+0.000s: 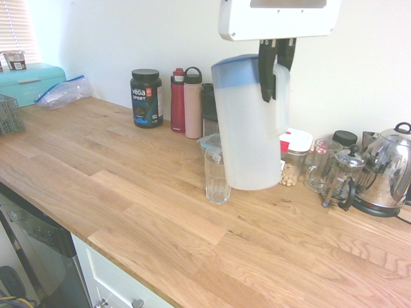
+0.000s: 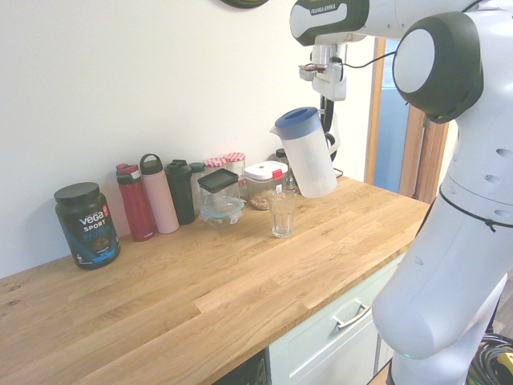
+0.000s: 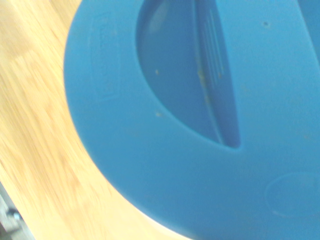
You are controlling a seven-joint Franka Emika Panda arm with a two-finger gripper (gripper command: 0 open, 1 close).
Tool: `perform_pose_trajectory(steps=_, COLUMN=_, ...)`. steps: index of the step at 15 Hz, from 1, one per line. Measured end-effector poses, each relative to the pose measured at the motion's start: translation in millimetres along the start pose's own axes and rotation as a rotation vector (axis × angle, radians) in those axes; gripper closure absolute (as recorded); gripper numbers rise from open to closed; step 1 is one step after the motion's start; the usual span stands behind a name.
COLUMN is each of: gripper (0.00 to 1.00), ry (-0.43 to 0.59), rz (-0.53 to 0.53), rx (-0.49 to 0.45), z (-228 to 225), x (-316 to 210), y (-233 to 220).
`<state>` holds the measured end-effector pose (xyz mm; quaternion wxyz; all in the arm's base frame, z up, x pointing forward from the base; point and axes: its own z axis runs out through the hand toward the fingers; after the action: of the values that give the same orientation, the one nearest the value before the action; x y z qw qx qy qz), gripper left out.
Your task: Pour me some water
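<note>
- First exterior view: a pale wood counter runs along a white wall, with blinds at the far left.
- A turquoise box and a clear bag lie at the far end; a wire rack stands near them.
- Along the wall stand a black tub, a red bottle and a pink bottle; the steel kettle and a French press stand at the right.
- Below the front edge are a dark appliance and white cabinetry.
- The gripper is clamped on the handle of the jug, raised and tilted near a glass. Frosted plastic hides the water level.
- Second exterior view: a wooden door frame rises beyond the counter's end; a drawer has a metal pull. The jug's spout side leans towards the glass, which stands upright.
- Wrist view: the blue lid fills most of the view, over wood grain.
</note>
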<state>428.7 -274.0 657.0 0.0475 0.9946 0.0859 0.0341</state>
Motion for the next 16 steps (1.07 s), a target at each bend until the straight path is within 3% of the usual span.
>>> perform_pose_trajectory(steps=3, gripper=1.00, ry=-0.029, rz=0.005, rx=-0.051, z=15.3, x=-49.7, y=66.3)
perform_pose_trajectory(steps=5, gripper=1.00, ry=-0.056, rz=-0.002, rx=-0.075, z=29.8, x=-59.6, y=82.1)
perform_pose_trajectory(steps=16, gripper=1.00, ry=-0.166, rz=-0.154, rx=-0.209, z=80.2, x=-7.1, y=-14.7)
